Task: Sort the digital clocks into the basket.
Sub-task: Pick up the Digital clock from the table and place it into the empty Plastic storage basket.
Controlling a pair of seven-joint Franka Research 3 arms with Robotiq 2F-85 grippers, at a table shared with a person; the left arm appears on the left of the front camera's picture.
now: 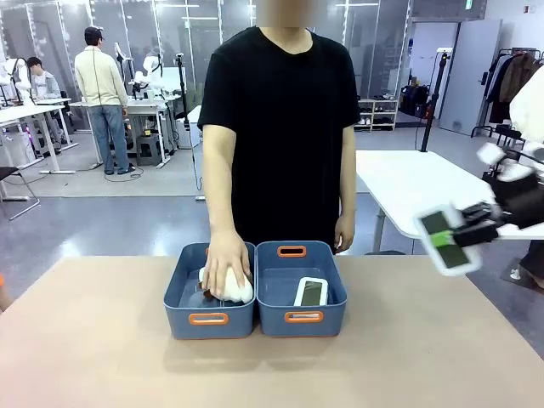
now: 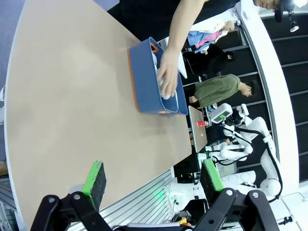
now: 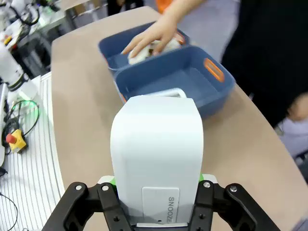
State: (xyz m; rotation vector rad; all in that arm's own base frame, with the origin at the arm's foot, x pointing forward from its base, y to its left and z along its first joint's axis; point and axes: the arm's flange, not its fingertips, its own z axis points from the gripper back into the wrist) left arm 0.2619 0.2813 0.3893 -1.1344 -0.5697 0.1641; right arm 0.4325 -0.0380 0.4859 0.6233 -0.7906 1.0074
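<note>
right gripper point(image 3: 156, 202) clamped on a white digital clock point(image 3: 157, 159), green pads pressed to both sides; "snooze" printed on the near end in the right wrist view. front view gives the same clock point(image 1: 448, 240) screen-side out, tilted and blurred, held in the air off the table's right edge, well apart from the bins. left gripper point(image 2: 153, 179) spread wide, nothing between the green pads point(image 2: 95, 179), hanging over bare table point(image 2: 72, 96) near its edge. second clock point(image 1: 311, 292) lying screen up in the right basket point(image 1: 301, 316), against the near wall; from the right wrist only its white end point(image 3: 166, 91) peeking past the held clock. person's hand point(image 1: 226, 268) down in the left bin point(image 1: 209, 319), on a white soft toy point(image 1: 238, 291); left wrist view shows the same hand point(image 2: 168, 74) from the side, bins point(image 2: 144, 77) touching.
</note>
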